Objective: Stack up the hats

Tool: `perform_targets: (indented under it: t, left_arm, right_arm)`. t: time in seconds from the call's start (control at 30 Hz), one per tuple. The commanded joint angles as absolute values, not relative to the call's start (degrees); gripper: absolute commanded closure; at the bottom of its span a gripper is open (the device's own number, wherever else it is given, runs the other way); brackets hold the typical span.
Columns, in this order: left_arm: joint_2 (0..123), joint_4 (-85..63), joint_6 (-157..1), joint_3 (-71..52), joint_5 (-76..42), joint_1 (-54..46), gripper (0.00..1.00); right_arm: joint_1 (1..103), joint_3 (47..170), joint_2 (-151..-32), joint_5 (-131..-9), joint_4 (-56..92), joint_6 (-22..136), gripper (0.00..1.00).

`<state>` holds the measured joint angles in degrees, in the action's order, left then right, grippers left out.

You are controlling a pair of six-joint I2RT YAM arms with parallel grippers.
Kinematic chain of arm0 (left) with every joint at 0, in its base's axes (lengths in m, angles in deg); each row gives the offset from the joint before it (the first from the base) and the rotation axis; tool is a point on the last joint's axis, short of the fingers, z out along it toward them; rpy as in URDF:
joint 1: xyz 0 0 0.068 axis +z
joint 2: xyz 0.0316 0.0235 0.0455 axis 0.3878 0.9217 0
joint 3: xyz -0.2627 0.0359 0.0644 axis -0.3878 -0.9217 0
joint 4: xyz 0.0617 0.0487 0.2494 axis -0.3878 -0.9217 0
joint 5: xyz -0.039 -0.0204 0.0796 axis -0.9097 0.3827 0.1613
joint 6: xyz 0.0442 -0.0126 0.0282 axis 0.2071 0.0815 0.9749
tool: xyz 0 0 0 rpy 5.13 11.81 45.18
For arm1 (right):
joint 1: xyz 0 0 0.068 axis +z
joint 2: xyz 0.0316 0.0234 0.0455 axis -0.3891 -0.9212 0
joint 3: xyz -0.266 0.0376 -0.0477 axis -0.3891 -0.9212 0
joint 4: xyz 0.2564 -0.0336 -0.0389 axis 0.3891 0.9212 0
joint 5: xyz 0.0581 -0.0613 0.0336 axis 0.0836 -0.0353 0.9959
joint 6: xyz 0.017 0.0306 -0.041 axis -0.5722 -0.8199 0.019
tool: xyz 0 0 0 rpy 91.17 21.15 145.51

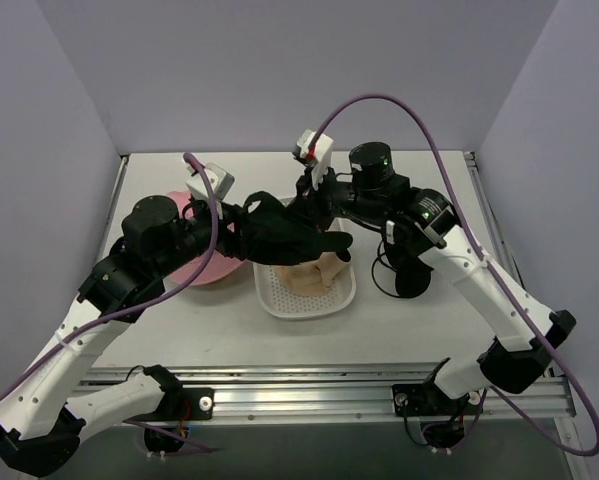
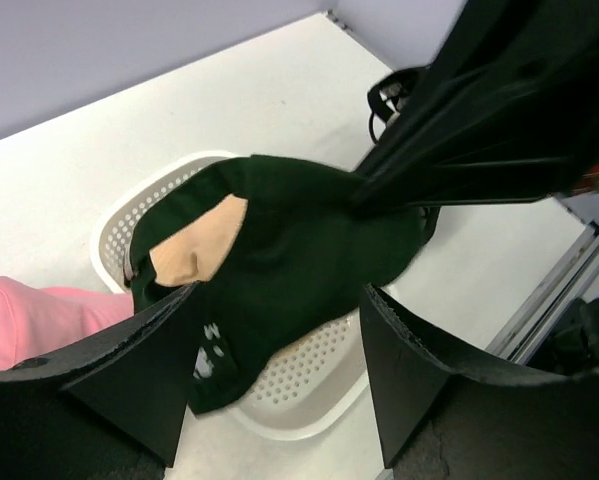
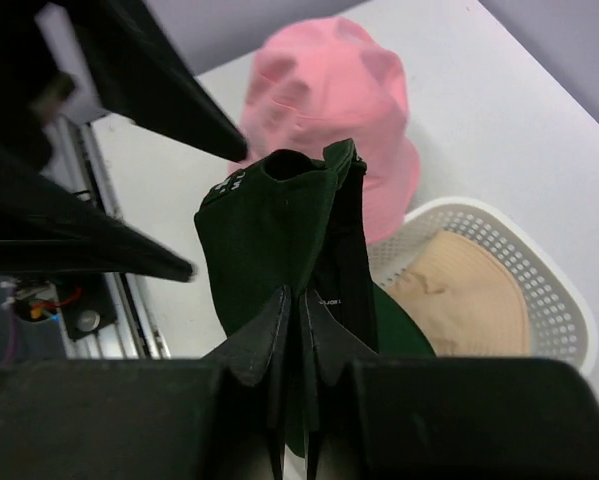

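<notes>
Held: dark hat [image 2: 309, 240], pinched in the right claw [image 3: 297, 297] and hung over the tray [image 3: 564, 310], apparently to hand over to the left claw. Also: left claw [image 2: 279, 295], jaws apart beside the fabric; pink hat [image 3: 329, 90] on bench [image 2: 229, 100]

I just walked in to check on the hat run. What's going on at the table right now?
The right fingers are shut on a dark green hat, holding it bunched up above the white tray, where a beige hat lies. The left fingers stand open on either side of the hanging hat, not closed on it. A pink hat lies on the table beside the tray.
</notes>
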<state>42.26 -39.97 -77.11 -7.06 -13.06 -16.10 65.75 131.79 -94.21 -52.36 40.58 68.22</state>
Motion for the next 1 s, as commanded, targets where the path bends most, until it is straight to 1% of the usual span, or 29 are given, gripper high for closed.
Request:
perform_targets:
  t: [0.0, 0.17, 0.23, 0.3, 0.33, 0.37, 0.47, 0.5, 0.57, 0.6, 0.63, 0.67, 0.7, 0.73, 0.77, 0.8, 0.87, 0.9, 0.97]
  left_arm:
    - [42.1, -43.7, -70.4, -5.0, -17.2, -16.5, 0.29]
    - [41.4, -42.9, -67.5, -7.1, -18.6, -16.6, 0.29]
    - [42.0, -42.7, -67.4, -7.1, -20.7, -16.7, 0.31]
    - [42.4, -42.2, -67.3, -7.2, -21.3, -16.9, 0.37]
    - [43.1, -42.1, -67.3, -7.2, -21.8, -17.1, 0.41]
    - [43.4, -42.1, -67.1, -7.1, -22.4, -17.1, 0.51]
    - [45.1, -42.2, -67.7, -6.7, -23.6, -17.3, 0.73]
    - [45.5, -42.2, -68.1, -6.2, -24.1, -17.3, 0.85]
    - [45.8, -41.5, -69.8, -6.1, -25.3, -17.3, 0.95]
    - [45.3, -39.8, -73.4, -6.3, -24.9, -17.3, 0.97]
    - [45.3, -39.8, -73.4, -6.3, -24.9, -17.3, 0.98]
    - [44.9, -39.4, -74.9, -6.1, -24.3, -17.3, 0.97]
    - [44.8, -38.9, -78.0, -5.9, -23.5, -17.3, 0.98]
    - [44.7, -38.7, -79.5, -5.8, -21.4, -17.3, 0.98]
    - [44.7, -38.6, -81.0, -5.1, -20.3, -17.3, 0.98]
    - [44.9, -38.9, -83.8, -4.5, -19.0, -17.3, 0.97]
    - [45.3, -39.2, -86.2, -3.7, -16.2, -17.3, 0.98]
    - [45.4, -39.1, -88.2, -3.0, -15.7, -17.3, 0.98]
    - [45.6, -39.0, -90.1, -2.4, -14.3, -17.3, 0.97]
  right_arm:
    - [67.4, 130.9, -89.0, -50.3, 36.0, 64.5, 1.00]
    - [68.2, 130.2, -87.3, -50.6, 35.9, 63.8, 1.00]
    - [68.2, 129.9, -87.1, -50.9, 35.7, 63.8, 1.00]
    - [68.2, 129.8, -87.1, -50.8, 35.6, 63.8, 1.00]
    - [68.2, 129.6, -87.0, -50.8, 35.4, 63.8, 1.00]
    - [68.2, 129.6, -87.0, -50.8, 35.2, 63.8, 1.00]
    - [68.2, 129.6, -87.3, -50.9, 35.1, 62.2, 1.00]
    - [68.2, 129.6, -87.5, -51.2, 35.0, 62.1, 1.00]
    - [68.2, 129.4, -88.0, -52.4, 35.2, 62.0, 1.00]
    - [68.2, 129.2, -88.7, -56.5, 35.6, 61.4, 0.99]
    - [68.2, 129.2, -88.7, -56.5, 35.6, 61.4, 0.99]
    - [68.2, 129.1, -89.1, -58.3, 35.8, 60.4, 0.97]
    - [68.2, 129.1, -89.4, -63.0, 36.3, 59.5, 0.85]
    - [68.2, 128.9, -89.5, -65.6, 36.4, 58.5, 0.79]
    - [68.2, 128.5, -89.3, -68.2, 36.5, 56.4, 0.74]
    - [68.2, 127.9, -88.5, -73.3, 35.6, 55.1, 0.67]
    - [68.2, 125.1, -86.0, -77.7, 34.2, 51.4, 0.61]
    - [68.2, 123.9, -85.0, -82.3, 32.9, 50.1, 0.59]
    - [68.2, 120.2, -82.9, -85.5, 31.3, 48.0, 0.57]
